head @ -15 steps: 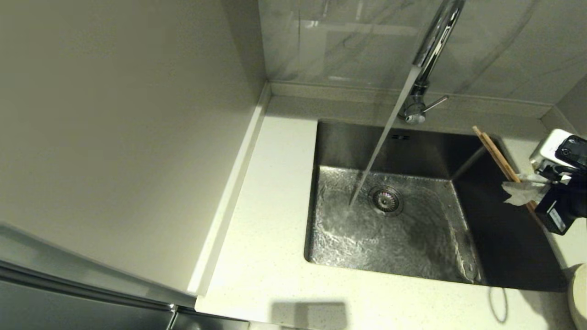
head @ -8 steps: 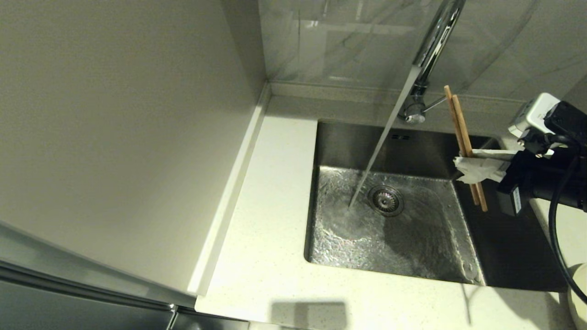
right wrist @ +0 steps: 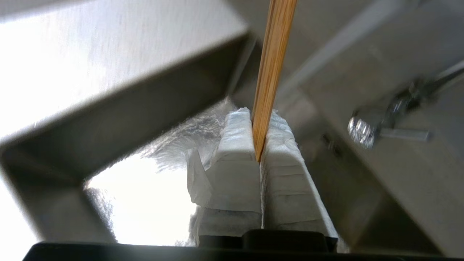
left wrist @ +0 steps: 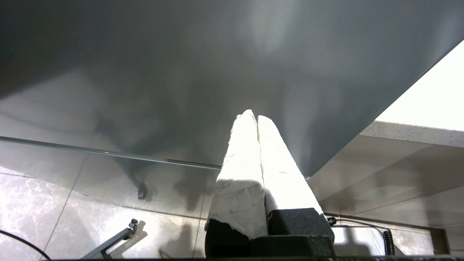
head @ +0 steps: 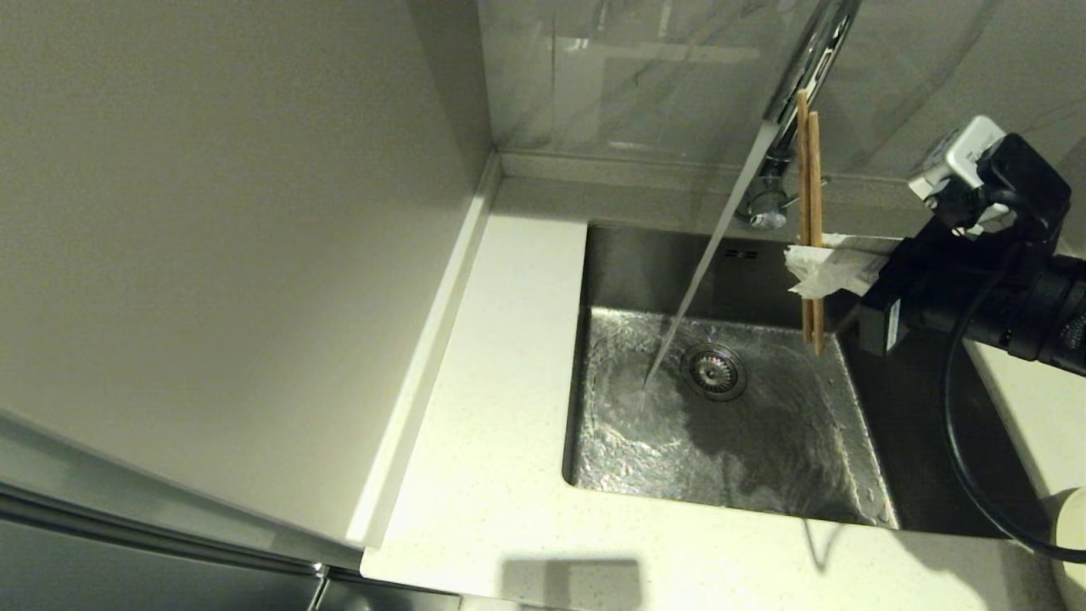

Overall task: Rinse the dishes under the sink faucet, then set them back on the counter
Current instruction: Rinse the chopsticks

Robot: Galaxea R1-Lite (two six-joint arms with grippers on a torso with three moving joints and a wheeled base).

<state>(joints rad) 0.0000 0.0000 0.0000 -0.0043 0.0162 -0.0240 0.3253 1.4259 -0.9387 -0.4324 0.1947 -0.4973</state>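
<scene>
A pair of brown wooden chopsticks (head: 808, 221) stands upright over the right side of the sink (head: 628, 271), with my right gripper (head: 802, 270) shut on it partway down. In the right wrist view the chopsticks (right wrist: 272, 65) are pinched between the white-wrapped fingers (right wrist: 237, 145). They stay a little to the right of the water stream (head: 704, 263), which runs from the chrome faucet (head: 810, 59) to just left of the drain (head: 715, 371). My left gripper (left wrist: 256, 117) is shut on nothing, parked low beside a grey cabinet panel and out of the head view.
The speckled counter (head: 501, 424) wraps around the sink's left and front. A pale round dish edge (head: 1071, 543) shows at the bottom right corner. The faucet's lever (head: 806, 191) sticks out just behind the chopsticks. A grey wall panel (head: 229, 255) stands along the left.
My right gripper has carried the chopsticks left and up from the sink's right rim. They have turned from slanted to upright and are nearer the water.
</scene>
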